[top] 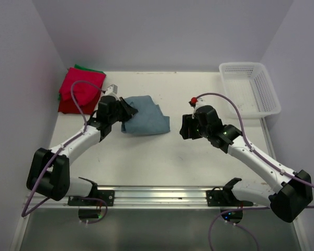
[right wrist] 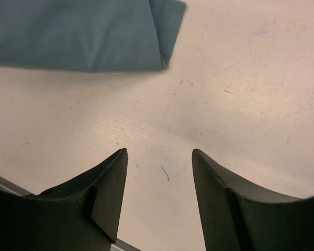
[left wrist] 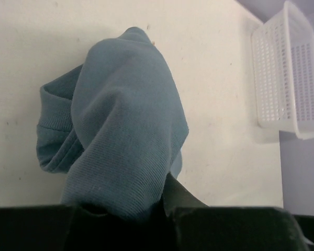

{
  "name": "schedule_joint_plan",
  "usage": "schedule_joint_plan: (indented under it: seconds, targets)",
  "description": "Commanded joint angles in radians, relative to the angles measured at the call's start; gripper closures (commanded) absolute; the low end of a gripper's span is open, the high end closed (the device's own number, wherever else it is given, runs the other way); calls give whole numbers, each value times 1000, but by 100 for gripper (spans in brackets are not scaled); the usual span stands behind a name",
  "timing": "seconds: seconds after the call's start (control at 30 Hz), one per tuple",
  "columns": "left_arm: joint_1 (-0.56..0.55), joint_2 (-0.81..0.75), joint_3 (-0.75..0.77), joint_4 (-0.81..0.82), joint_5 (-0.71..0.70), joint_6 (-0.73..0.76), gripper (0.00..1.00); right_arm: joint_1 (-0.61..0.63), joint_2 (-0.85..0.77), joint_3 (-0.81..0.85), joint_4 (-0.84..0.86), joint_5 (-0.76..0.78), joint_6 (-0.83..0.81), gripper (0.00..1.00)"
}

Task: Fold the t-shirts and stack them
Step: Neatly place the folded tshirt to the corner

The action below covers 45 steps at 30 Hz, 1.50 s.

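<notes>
The left fingers (top: 126, 109) pinch the folded blue-grey t-shirt (top: 146, 123) above the table (top: 162, 162); the right fingers (top: 185, 127) hang wide and empty beside it. Best carry it slowly and lay it flat on the red t-shirts (top: 78, 89)

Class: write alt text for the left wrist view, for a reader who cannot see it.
A bunched blue-grey shirt is pinched in the left gripper at the bottom edge, its far end above a white table. A white mesh basket sits at the upper right.

Fingers (right wrist: 103, 197) apart over table (right wrist: 240, 94); blue-grey t-shirt (right wrist: 78, 34) beyond, seemingly folded.
</notes>
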Motion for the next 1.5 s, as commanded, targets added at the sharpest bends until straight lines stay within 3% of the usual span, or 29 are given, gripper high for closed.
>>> schedule_joint_plan:
  seconds: [0.0,0.2,0.37,0.57,0.67,0.87,1.07,1.3,1.4,1.43,1.47]
  targets:
    - [101,-20,136,93,16,46,100,-5,-1,-30,-2,7,10,44]
    - [277,74,346,116,19,93,100,-3,-1,-70,-13,-10,26,46]
    - [438,252,543,168,121,49,100,-5,-18,-91,-45,-2,29,47]
    - [575,495,750,385,292,-49,100,-5,-31,-82,-88,-1,35,49]
    - [618,565,807,427,302,-60,100,-5,-25,-71,-115,10,38,49]
    - [692,547,649,495,285,-33,100,-5,-31,-62,-125,12,41,50]
    - [705,479,439,467,122,46,100,-5,-2,-33,-126,-14,24,51]
    - [751,527,456,312,50,14,100,-3,-19,-15,-131,-18,10,49]
    - [784,525,430,302,26,-14,41,-5,-36,-33,-119,-19,13,47]
    - [787,513,428,287,12,-25,15,-5,-38,-47,-109,-22,15,47]
    - [790,499,424,251,-26,-31,12,-5,-36,-53,-108,-22,15,46]
